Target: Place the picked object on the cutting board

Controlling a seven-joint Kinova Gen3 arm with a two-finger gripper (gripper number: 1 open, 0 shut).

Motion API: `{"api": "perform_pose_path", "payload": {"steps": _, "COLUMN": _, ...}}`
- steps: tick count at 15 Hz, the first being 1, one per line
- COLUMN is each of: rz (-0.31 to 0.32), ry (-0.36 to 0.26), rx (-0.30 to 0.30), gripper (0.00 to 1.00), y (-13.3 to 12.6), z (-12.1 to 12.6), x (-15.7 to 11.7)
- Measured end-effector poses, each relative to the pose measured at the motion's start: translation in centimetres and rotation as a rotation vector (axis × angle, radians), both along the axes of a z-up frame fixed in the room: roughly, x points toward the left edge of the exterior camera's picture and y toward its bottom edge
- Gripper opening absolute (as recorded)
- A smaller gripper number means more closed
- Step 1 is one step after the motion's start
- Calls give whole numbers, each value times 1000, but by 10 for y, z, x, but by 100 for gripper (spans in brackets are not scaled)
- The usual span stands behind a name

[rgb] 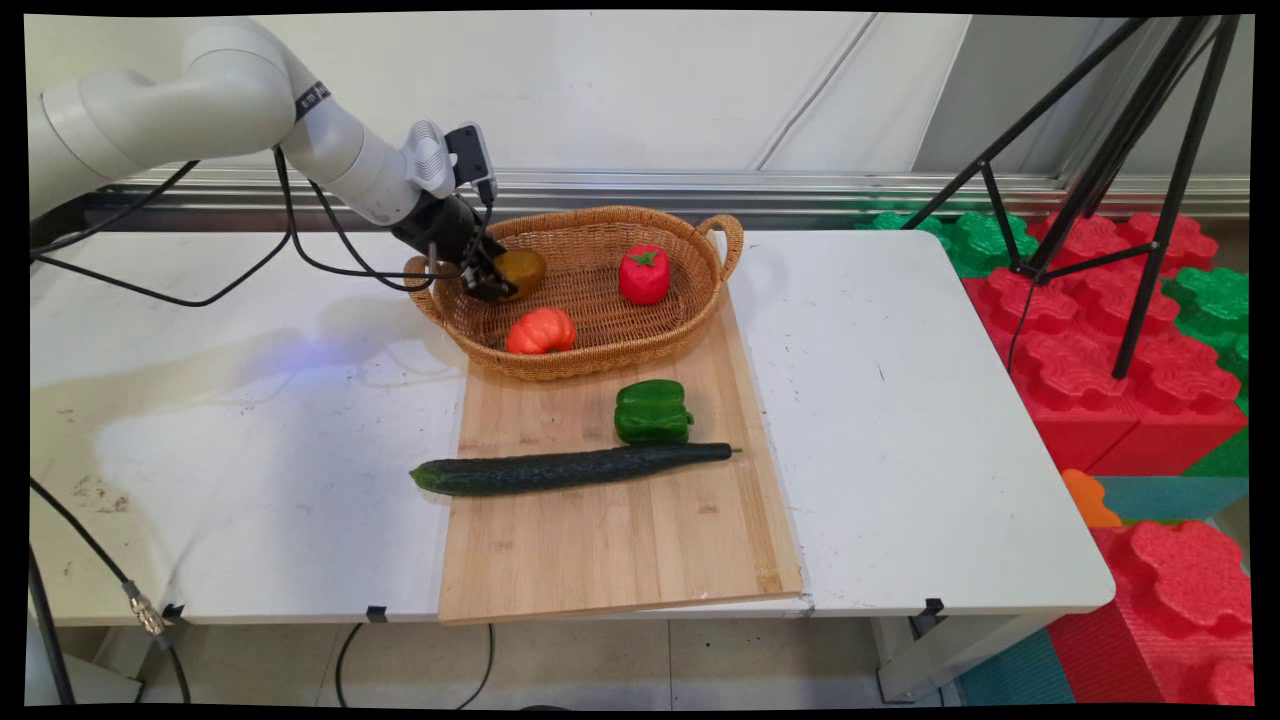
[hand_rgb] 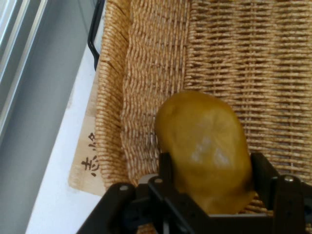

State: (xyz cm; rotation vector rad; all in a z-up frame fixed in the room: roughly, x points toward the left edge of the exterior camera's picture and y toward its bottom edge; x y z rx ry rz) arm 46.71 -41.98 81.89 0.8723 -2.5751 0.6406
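While the jaws [hand_rgb: 210, 170] clamp a brownish-yellow potato [hand_rgb: 204, 146] inside the wicker basket [rgb: 690, 320], its underside stays hidden.

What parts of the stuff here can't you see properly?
- Potato: its lower end is hidden behind the fingers in the hand view; in the main view the gripper covers its left side.
- Basket: cut off by the hand view's edges.
- Orange tomato: its underside sits behind the basket's near wall in the main view.
- Writing on the cutting board: partly under the basket.
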Motion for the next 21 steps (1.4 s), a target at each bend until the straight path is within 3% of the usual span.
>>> {"api": "perform_pose_path", "payload": {"steps": 10, "rz": -14, "ry": 41, "rx": -36, "gripper": 0, "y": 0, "z": 20, "x": 3}}
{"api": "perform_pose_path", "payload": {"steps": 17, "rz": -79, "ry": 100, "rx": -68, "gripper": 0, "y": 16, "z": 62, "x": 14}}
{"api": "perform_pose_path", "payload": {"steps": 21, "rz": -139, "ry": 157, "rx": -57, "gripper": 0, "y": 36, "z": 89, "x": 22}}
